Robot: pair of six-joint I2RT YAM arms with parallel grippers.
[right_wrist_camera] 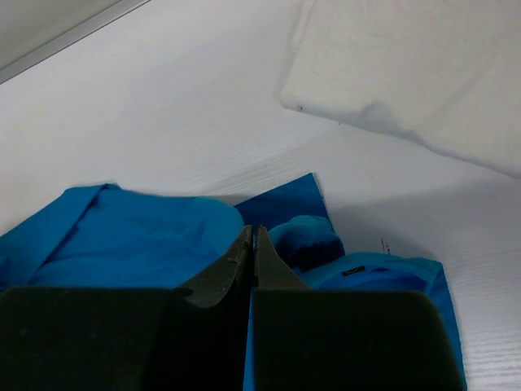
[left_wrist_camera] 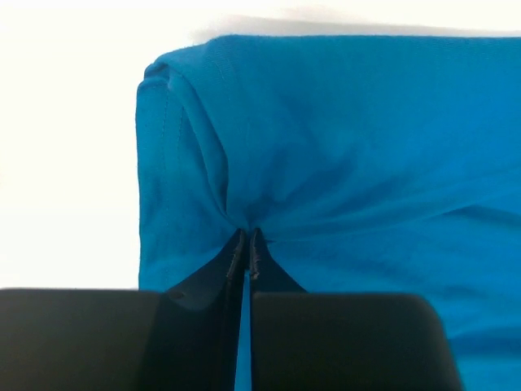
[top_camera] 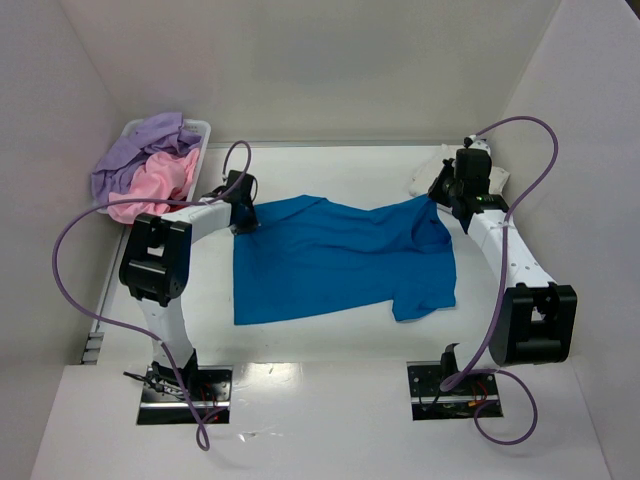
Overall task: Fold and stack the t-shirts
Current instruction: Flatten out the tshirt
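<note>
The bright blue t-shirt [top_camera: 340,260] lies spread across the middle of the table. My left gripper [top_camera: 243,218] is shut on its far left corner; in the left wrist view the blue cloth [left_wrist_camera: 342,163] puckers into the closed tips [left_wrist_camera: 247,248]. My right gripper [top_camera: 440,195] is shut on the shirt's far right corner; the right wrist view shows the tips [right_wrist_camera: 250,244] pinching blue cloth [right_wrist_camera: 122,236]. A white t-shirt [top_camera: 432,172] lies folded at the back right, also in the right wrist view [right_wrist_camera: 407,73]. Lavender [top_camera: 140,150] and pink [top_camera: 155,185] shirts fill the basket.
A white plastic basket [top_camera: 200,135] stands at the back left by the left wall. White walls enclose the table on the left, back and right. Purple cables loop from both arms.
</note>
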